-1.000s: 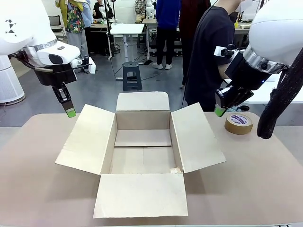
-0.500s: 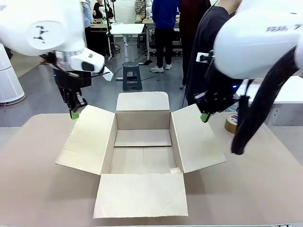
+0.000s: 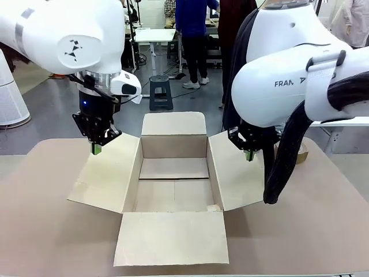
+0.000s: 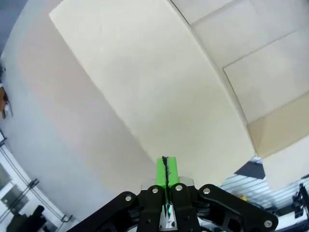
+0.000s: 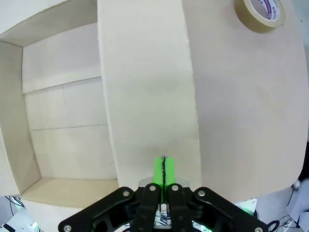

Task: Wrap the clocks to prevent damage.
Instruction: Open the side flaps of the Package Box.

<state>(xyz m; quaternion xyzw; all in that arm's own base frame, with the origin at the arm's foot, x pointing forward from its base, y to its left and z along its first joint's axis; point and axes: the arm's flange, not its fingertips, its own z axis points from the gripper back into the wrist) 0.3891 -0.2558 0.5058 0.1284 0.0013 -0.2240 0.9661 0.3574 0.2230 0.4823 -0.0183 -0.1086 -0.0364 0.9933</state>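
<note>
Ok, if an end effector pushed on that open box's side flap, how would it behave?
The right flap is thin board hinged on a crease, so it would likely swing down rather than resist. The cardboard box looks empty, so it is probably light and might slide or tip.

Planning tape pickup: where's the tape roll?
Tape roll: on the table at the robot's right, just outside the box's right flap, partly behind the right arm in front view.

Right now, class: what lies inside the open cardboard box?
Inside the cardboard box its bare floor and walls show, with nothing lying on them. The floor strip right against the near wall is hidden by that wall.
</note>
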